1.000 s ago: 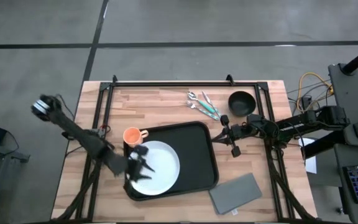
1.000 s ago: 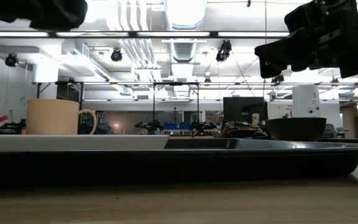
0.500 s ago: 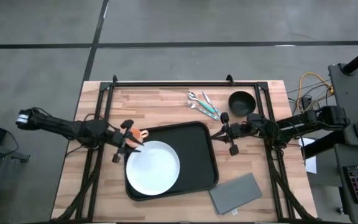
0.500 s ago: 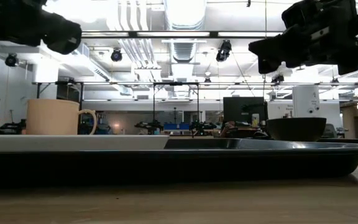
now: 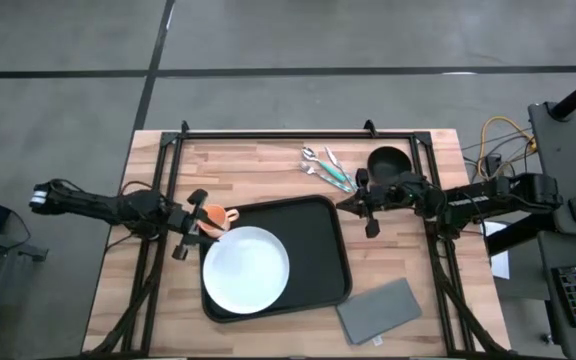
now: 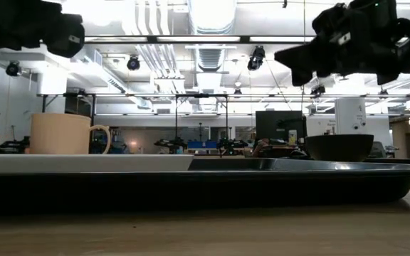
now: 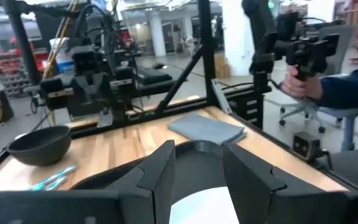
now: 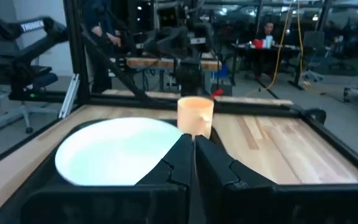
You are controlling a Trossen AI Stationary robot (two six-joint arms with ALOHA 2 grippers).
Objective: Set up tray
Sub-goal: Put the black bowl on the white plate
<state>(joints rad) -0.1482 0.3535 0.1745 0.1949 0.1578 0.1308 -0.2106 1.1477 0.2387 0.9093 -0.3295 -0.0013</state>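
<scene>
The black tray point(image 5: 318, 240) lies mid-table with a white plate point(image 5: 246, 268) resting flat in its left half. An orange cup point(image 5: 215, 214) stands upright in the tray's far left corner. My left gripper point(image 5: 208, 222) hovers level above the cup and the plate's far left rim, open, with nothing between its fingers point(image 7: 160, 171). My right gripper point(image 5: 353, 201) is shut and empty, level and high over the tray's far right corner; it points toward the cup point(image 8: 195, 115).
A black bowl point(image 5: 390, 163) and some cutlery point(image 5: 326, 167) lie at the far right of the table. A grey napkin point(image 5: 378, 308) lies near the front right, beside the tray. A black frame rail point(image 5: 278, 133) runs along the far edge.
My left gripper has drawn back from over the plate's near left rim toward the table's far left. It has tipped up to level and now hovers over the cup. My right gripper has shifted a little toward the table's left and far edge. The objects have not moved.
</scene>
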